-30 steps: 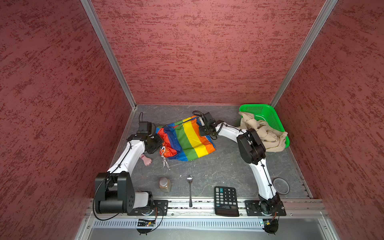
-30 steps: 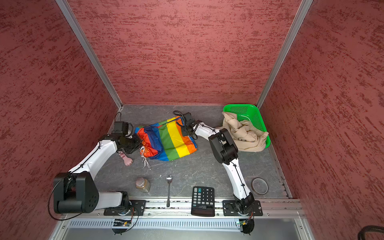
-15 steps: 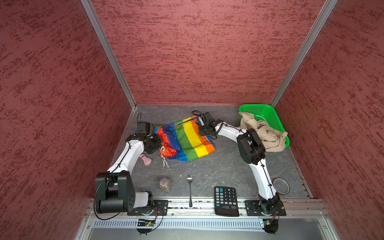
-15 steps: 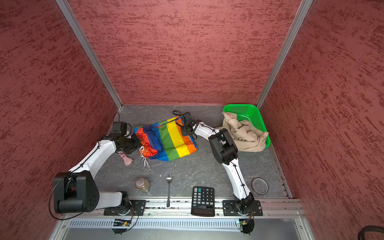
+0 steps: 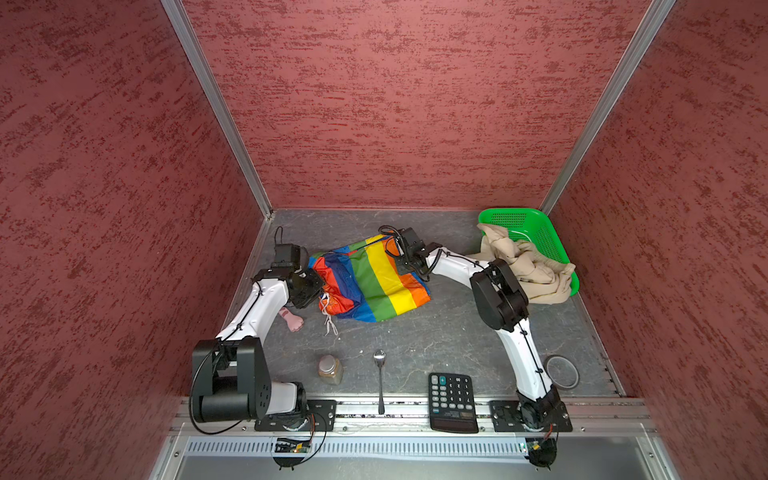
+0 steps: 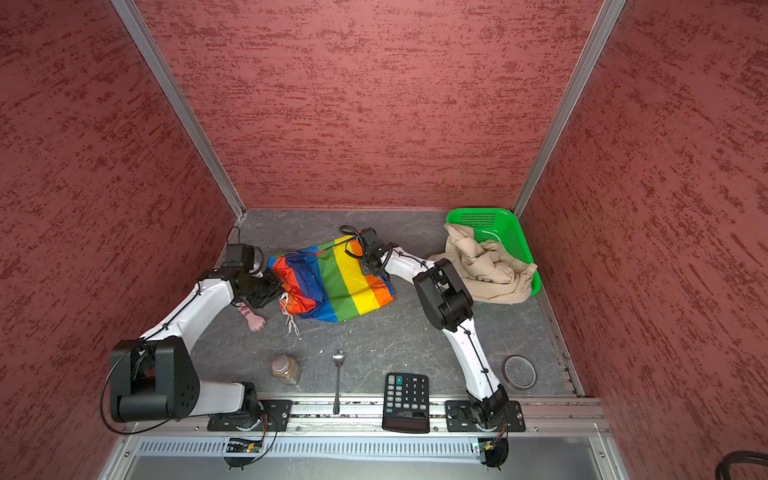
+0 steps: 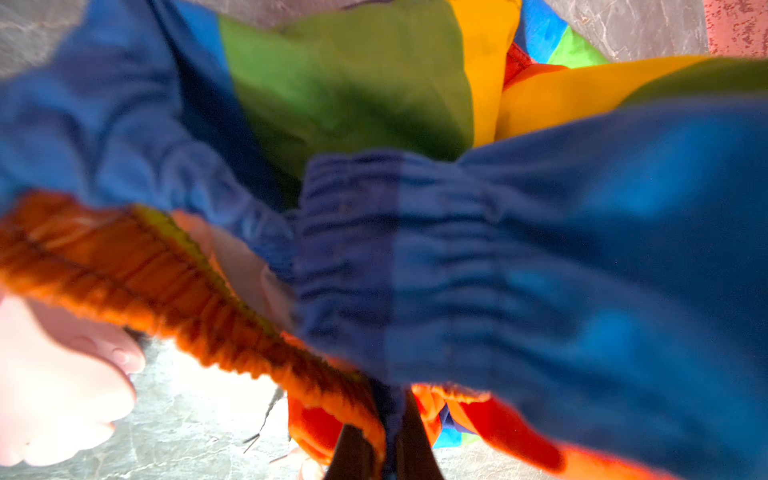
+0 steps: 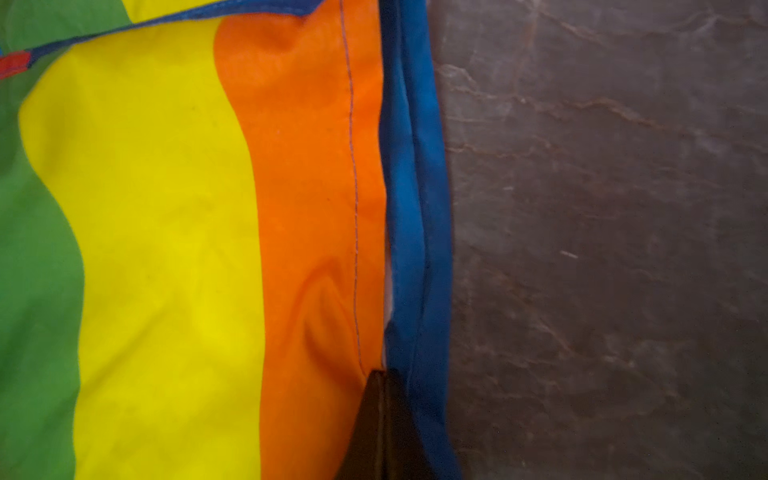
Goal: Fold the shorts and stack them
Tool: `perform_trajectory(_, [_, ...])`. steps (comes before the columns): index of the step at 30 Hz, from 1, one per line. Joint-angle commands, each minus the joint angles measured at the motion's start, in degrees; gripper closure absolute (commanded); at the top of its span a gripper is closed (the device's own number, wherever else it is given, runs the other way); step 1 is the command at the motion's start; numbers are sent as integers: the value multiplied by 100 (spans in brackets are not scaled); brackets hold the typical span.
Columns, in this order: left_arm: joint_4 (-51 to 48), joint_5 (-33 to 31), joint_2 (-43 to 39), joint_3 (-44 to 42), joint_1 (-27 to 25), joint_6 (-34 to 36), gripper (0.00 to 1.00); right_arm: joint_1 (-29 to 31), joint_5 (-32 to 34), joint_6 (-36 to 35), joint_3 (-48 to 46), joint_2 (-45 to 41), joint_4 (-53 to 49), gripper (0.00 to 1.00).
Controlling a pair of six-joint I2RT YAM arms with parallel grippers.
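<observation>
Folding of thin shiny rainbow-striped shorts [image 5: 382, 278]: left gripper [image 7: 384, 440] clamped on waistband, right gripper [image 8: 380, 399] pinched on orange hem; next, likely straighten the shorts

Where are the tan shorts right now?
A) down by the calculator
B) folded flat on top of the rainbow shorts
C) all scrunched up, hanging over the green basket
C: in both top views the beige shorts lie in a crumpled heap, draped over the near rim of the green basket.
</observation>
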Motion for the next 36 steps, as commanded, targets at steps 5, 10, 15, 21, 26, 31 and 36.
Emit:
perform_trajectory(5, [63, 52, 28, -146, 93, 86, 94, -278, 228, -43, 226, -178, -417, 100])
perform_trajectory(10, [80, 71, -4, -232, 161, 125, 94, -578, 286, 43, 576, -315, -529, 100])
perform_trajectory(15, [79, 67, -25, -277, 216, 169, 94, -892, 435, 167, 1175, 39, -980, 100])
perform_trajectory(21, [215, 102, 66, -431, 249, 170, 94, -1159, 703, 176, 1446, 344, -1152, 100])
perform_trajectory(26, [434, 175, 241, -593, 256, 96, 94, -1316, 740, 207, 1820, 702, -1337, 100])
perform_trajectory(31, [717, 266, 428, -776, 251, -32, 94, -1332, 465, 301, 1951, 986, -1396, 93])
perform_trajectory(36, [846, 325, 611, -823, 210, -72, 93, -1342, 149, 442, 1945, 735, -1254, 68])
